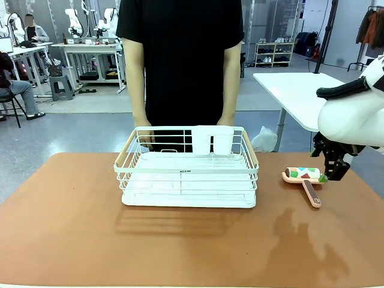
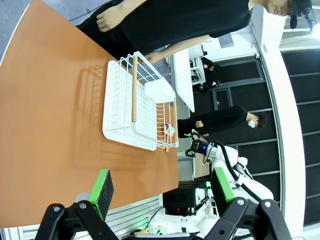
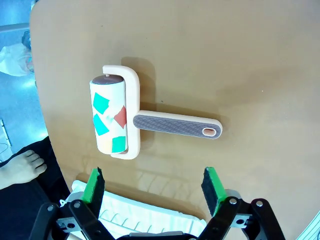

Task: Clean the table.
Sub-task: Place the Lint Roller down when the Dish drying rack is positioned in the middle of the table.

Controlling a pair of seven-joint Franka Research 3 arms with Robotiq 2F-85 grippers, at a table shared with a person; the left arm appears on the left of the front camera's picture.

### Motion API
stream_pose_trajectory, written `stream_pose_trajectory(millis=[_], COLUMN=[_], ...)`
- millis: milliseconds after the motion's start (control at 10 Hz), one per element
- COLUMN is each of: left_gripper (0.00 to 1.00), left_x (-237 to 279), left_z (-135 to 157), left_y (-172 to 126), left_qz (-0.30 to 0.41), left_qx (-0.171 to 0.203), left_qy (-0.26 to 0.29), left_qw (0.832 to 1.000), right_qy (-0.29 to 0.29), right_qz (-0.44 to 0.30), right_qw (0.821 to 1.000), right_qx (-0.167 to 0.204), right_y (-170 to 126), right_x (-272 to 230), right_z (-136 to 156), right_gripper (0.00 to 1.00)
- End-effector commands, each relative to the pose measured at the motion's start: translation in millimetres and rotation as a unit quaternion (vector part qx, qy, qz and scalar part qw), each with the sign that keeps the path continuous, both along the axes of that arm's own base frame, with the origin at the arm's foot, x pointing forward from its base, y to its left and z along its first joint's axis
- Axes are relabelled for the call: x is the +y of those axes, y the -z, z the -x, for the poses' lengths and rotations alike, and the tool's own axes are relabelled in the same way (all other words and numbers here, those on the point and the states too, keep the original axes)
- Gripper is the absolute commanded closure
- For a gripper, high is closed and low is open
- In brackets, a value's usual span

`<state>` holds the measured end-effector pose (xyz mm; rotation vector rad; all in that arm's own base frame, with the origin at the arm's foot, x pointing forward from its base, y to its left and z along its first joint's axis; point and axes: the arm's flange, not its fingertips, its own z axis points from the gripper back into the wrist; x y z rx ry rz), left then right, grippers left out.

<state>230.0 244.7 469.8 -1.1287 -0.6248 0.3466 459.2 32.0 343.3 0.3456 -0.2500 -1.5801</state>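
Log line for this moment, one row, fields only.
right claw: open, above table, near lint roller | left claw: open, raised | roller: lying flat, ungrasped | rack: mid-table, person behind

Beyond the near table lies a grey floor (image 1: 78,126) in an open workshop. A white-topped side table (image 1: 297,93) stands at the right, with a low shoe shelf (image 1: 273,54) farther back. At the far left, white workbenches (image 1: 90,51) and a grey stool (image 1: 60,87) stand.
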Motion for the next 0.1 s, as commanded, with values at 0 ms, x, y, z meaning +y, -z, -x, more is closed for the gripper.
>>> stream_pose_trajectory(millis=[0], left_gripper=[0.0], left_x=[3.0], left_z=[0.3], left_y=[-1.8], left_qz=[0.005], left_qx=[-0.012], left_qy=[0.004], left_qw=[1.0], right_qy=[-0.005], right_qz=[0.006], right_qw=[1.0], right_qx=[-0.001], right_y=[0.1], right_x=[2.2], right_z=[0.1], right_gripper=[0.0])
